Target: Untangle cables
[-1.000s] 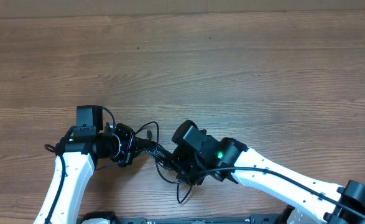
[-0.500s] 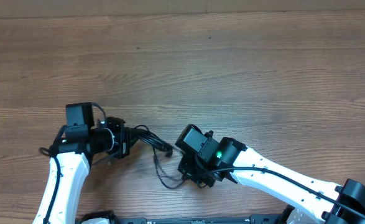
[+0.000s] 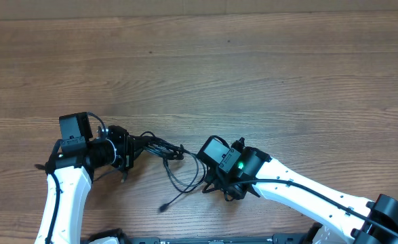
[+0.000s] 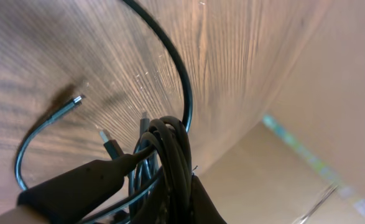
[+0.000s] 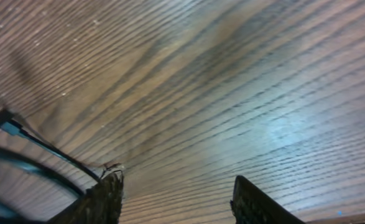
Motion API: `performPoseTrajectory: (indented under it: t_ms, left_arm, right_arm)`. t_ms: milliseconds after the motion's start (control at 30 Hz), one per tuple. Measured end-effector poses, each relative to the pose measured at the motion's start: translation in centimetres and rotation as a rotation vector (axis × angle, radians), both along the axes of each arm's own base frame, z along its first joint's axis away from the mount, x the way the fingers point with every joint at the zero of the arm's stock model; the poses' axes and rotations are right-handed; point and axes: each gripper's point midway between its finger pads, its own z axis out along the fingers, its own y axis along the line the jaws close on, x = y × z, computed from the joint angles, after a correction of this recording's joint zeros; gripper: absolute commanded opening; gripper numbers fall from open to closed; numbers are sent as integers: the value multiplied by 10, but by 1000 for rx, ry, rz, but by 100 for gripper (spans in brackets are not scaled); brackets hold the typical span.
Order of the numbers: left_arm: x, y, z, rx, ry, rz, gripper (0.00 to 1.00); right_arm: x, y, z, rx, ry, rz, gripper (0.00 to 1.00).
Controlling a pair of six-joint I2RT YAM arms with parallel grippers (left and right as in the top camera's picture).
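Observation:
A bundle of black cables (image 3: pixel 159 148) hangs above the wooden table between the two arms. My left gripper (image 3: pixel 132 149) is shut on the coiled part of the bundle; in the left wrist view the coil (image 4: pixel 170 155) sits between the fingers, with loose plug ends (image 4: pixel 75 100) hanging toward the table. One black cable (image 3: pixel 178 183) loops down toward the front edge and ends in a plug (image 3: pixel 163 207). My right gripper (image 5: pixel 177 199) is open and empty just above the table, with cable strands (image 5: pixel 20 149) to its left.
The wooden table (image 3: pixel 253 81) stretches far behind and to the right. The right arm's white link (image 3: pixel 307 196) runs along the front right. A light brown wall or board (image 4: pixel 306 112) shows in the left wrist view.
My left gripper has pulled the bundle to the left. My right gripper has let go of the cables and opened. One cable has come loose and now trails toward the front edge.

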Motion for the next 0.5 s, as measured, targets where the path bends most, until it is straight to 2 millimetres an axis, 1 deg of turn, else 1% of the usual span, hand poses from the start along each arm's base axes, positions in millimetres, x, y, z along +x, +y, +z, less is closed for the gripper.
performPoseTrajectory:
  t_ms: [100,200,367,467,500]
  left_arm:
    - [0,0,0,65,-96,-96,4]
    - [0,0,0,128,-190,-188,4]
    - [0,0,0,205,-307,-305,4]
    - [0,-2,1,215,-341,-337,4]
    - [0,-3,2,213,-353,-346,4]
  right_arm:
    - [5,10,2,41,-20,15,64]
    - [10,27,7,114,-50,75,71]
    - [11,44,13,189,-72,183,73]
    - [10,53,17,229,-79,232,73]
    - [11,58,19,255,-88,253,73]
